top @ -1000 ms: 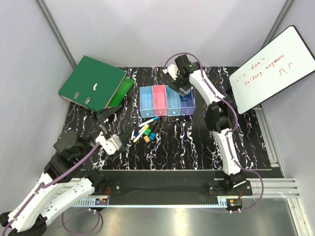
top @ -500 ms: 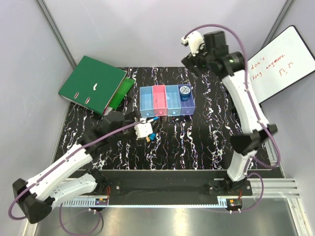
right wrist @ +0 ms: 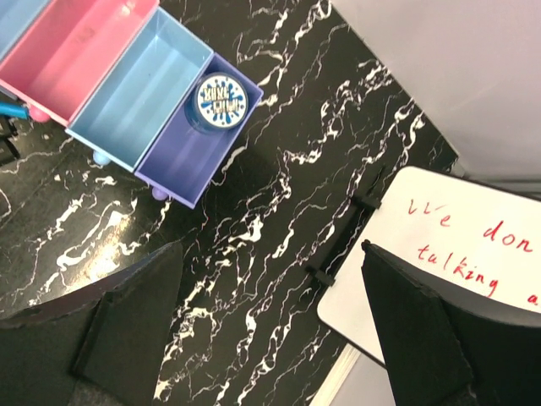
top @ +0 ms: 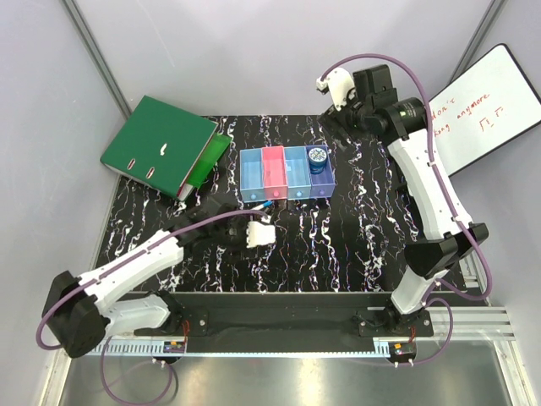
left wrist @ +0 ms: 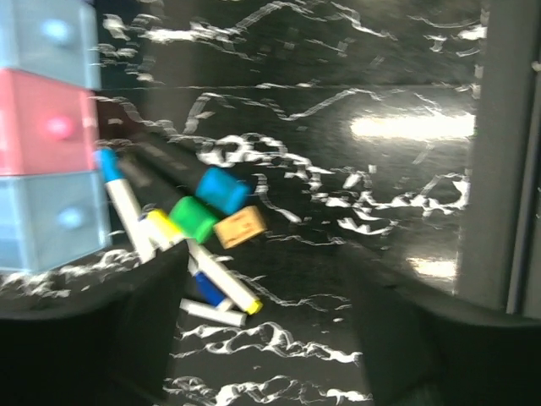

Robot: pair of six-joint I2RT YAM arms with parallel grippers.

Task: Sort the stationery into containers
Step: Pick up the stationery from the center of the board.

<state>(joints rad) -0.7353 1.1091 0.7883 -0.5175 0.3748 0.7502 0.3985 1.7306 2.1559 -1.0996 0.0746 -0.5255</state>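
Left end effector [left wrist: 269, 266] hangs released, jaws spread, just above the pens [left wrist: 190, 233] lying on the counter [left wrist: 355, 178] beside the bins [left wrist: 42, 144]. Right end effector [right wrist: 270, 254], likewise released and empty, hangs high; the tin [right wrist: 218, 99] sits in the purple bin [right wrist: 182, 165].

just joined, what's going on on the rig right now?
Stationery sorting, partway through. The round blue tin sits in the purple bin at one end of the row of four bins; the other three look empty. The right gripper is open, empty and lifted clear of the row. The left gripper is open just over the pile of pens lying in front of the row, none gripped yet.
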